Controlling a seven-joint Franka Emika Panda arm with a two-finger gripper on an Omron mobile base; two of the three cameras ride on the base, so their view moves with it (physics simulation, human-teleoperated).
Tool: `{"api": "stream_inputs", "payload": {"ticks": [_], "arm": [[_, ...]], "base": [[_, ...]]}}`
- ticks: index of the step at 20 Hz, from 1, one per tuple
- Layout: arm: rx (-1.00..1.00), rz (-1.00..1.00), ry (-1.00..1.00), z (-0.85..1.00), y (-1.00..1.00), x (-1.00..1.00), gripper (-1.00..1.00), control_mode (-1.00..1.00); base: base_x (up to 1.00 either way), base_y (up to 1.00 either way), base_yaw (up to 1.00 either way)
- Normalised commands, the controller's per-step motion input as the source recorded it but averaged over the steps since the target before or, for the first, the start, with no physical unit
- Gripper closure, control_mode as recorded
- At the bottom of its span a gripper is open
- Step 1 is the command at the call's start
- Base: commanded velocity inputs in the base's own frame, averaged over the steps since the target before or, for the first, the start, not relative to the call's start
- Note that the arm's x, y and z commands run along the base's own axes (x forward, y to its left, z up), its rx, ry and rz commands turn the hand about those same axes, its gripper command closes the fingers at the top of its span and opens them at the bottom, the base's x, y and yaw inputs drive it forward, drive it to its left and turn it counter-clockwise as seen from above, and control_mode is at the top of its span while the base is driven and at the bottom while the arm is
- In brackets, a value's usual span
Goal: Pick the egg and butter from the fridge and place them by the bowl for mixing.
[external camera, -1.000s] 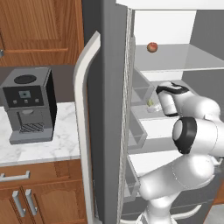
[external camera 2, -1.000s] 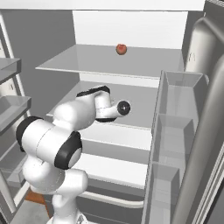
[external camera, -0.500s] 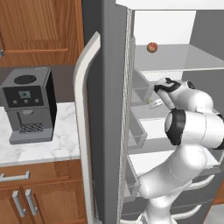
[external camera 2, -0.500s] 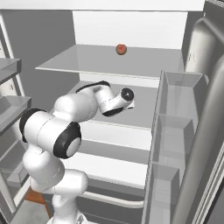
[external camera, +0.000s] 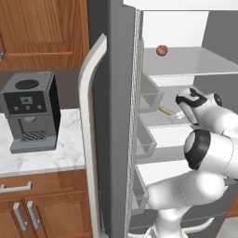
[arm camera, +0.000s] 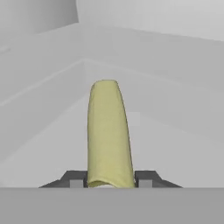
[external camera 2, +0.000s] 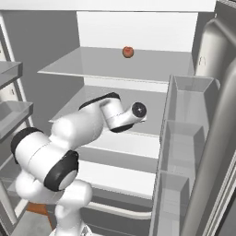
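The fridge (external camera: 118,116) stands open, its white inside and grey shelves showing. The butter (arm camera: 108,135), a yellow-olive stick, is held just over the middle shelf (external camera: 160,121) and points away from the hand. My gripper (arm camera: 110,180) is shut on its near end, one dark fingertip (arm camera: 76,179) pressed to each side. From the left base view the butter (external camera: 165,109) lies just left of the gripper (external camera: 178,115). A small brown-red ball, seemingly the egg (external camera: 161,50), sits alone on the upper shelf (external camera 2: 115,64), well above the hand; the egg (external camera 2: 128,51) is untouched. The bowl is out of view.
Clear door bins (external camera 2: 184,138) stand close on the right of the arm (external camera 2: 110,115). The left door with its long white handle (external camera: 88,130) hangs open. A grey coffee machine (external camera: 29,111) sits on the marble counter (external camera: 51,155) above wooden cabinets.
The arm has begun to draw back along the middle shelf, and the hand brings the butter with it. The ball on the upper shelf has stayed put.
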Motion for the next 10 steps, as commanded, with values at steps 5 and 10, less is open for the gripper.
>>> {"api": "stream_inputs", "payload": {"ticks": [5,10], "arm": [[0.02,-0.08,-0.28,0.10,-0.42,-0.96,1.00,-1.00],[0.10,-0.07,-0.03,0.42,-0.26,-0.96,1.00,-1.00]], "base": [[0.00,0.00,0.00],[0.00,0.00,0.00]]}}
